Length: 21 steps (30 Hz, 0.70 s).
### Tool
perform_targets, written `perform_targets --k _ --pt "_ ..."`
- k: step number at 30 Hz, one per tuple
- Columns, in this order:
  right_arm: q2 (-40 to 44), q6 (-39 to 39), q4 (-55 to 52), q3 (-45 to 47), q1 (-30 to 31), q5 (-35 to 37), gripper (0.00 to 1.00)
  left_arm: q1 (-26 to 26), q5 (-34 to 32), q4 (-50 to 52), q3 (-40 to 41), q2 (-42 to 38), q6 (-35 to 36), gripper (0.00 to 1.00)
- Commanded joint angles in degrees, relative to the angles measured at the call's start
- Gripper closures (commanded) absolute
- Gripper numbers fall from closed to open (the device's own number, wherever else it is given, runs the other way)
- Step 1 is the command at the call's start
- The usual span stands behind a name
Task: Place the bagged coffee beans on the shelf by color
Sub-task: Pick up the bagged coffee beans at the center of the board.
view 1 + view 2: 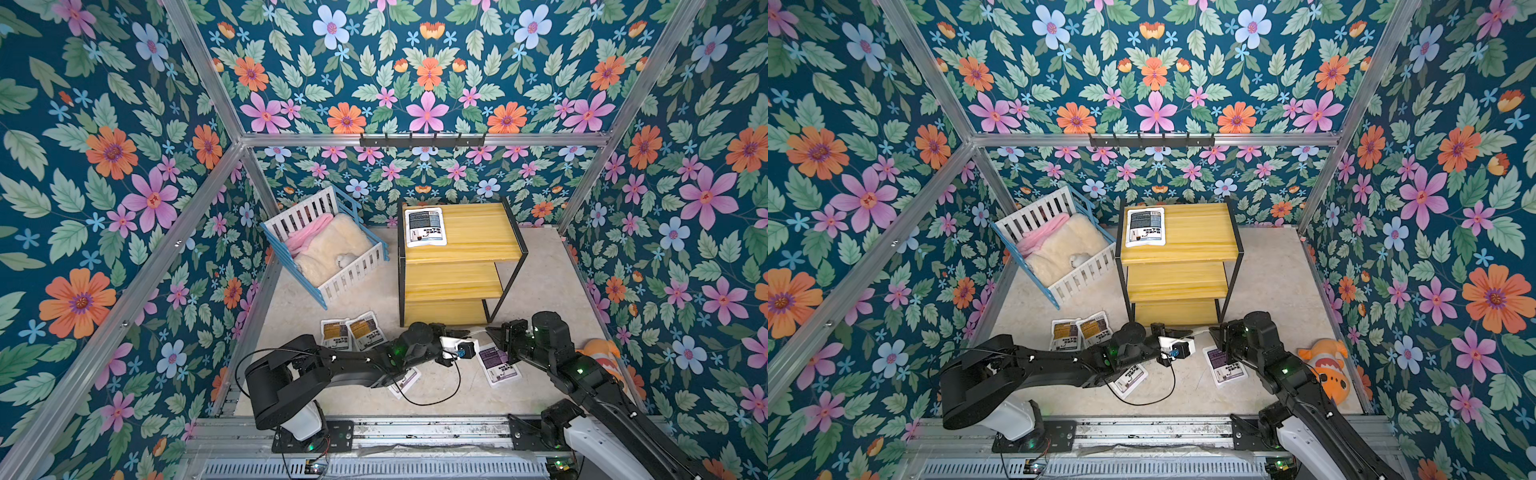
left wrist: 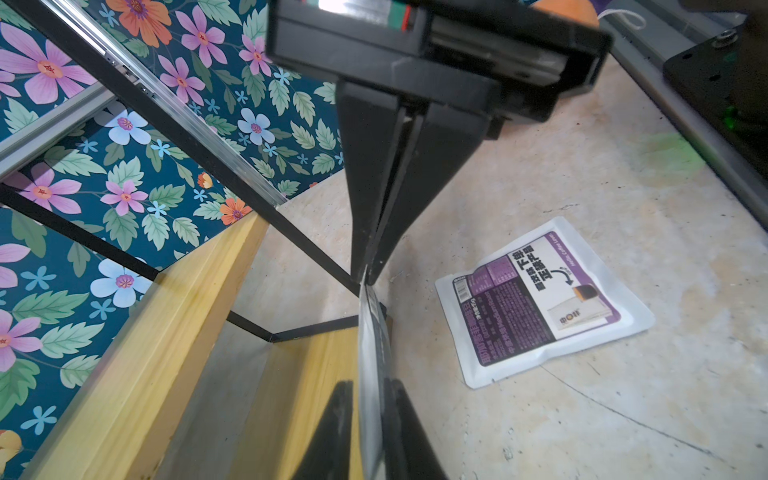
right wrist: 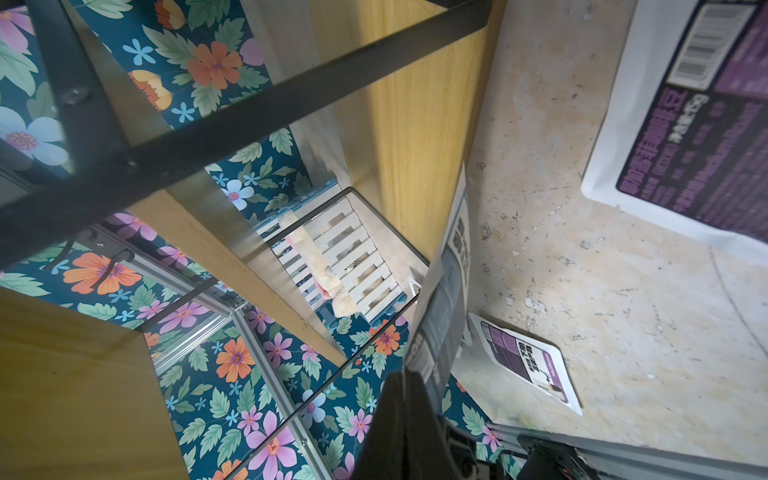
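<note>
Pouch (image 2: 371, 365), blue-grey, edge-on between left jaws, grip unclear; other edge in clenched right jaws.

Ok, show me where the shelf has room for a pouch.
Top board, right of the blue-grey pouch; middle board and bottom board, both bare where visible. Crowded: the floor before the shelf, where left gripper and right gripper meet at a held pouch.

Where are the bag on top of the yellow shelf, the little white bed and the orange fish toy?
Bag on the shelf (image 1: 424, 227): in a top view, middle of the bag.
Little white bed (image 1: 360, 271): in a top view, its front slatted wall.
Orange fish toy (image 1: 1323, 349): in a top view, its orange upper part.
</note>
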<state>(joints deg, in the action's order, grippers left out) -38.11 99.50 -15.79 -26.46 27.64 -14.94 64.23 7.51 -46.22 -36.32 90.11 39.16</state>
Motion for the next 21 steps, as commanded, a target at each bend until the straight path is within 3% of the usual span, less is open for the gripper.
perform_targets --k 1,4,6,9,12,15,18,21 --pt "0.2 -0.1 1.7 0.2 0.0 -0.2 1.00 0.0 -0.1 -0.4 -0.2 -0.1 0.2 0.82" --pt "0.3 -0.1 2.0 0.3 0.0 -0.2 1.00 -0.2 -0.2 -0.3 -0.2 -0.2 0.2 0.87" --pt "0.3 -0.1 2.6 0.6 0.0 -0.4 1.00 -0.2 -0.2 -0.2 -0.2 -0.7 0.1 0.99" --pt "0.6 -0.6 5.9 1.8 0.0 -1.2 1.00 -0.1 0.1 0.0 0.5 -2.9 -1.5 1.00" --pt "1.6 -3.4 12.1 3.3 -0.1 -2.4 0.76 -0.4 1.7 5.1 1.6 -8.7 -4.7 1.00" --pt "3.2 -10.4 19.5 4.0 -0.2 -2.7 0.56 -2.4 6.8 18.8 0.7 -16.8 -8.8 1.00" --pt "4.9 -21.3 25.0 3.0 -0.6 -2.6 0.44 -4.6 11.2 30.8 0.7 -25.8 -12.8 1.00" --pt "8.0 -37.0 30.7 1.7 -0.5 -2.6 0.41 -6.3 14.8 40.4 0.9 -35.0 -15.7 1.00"
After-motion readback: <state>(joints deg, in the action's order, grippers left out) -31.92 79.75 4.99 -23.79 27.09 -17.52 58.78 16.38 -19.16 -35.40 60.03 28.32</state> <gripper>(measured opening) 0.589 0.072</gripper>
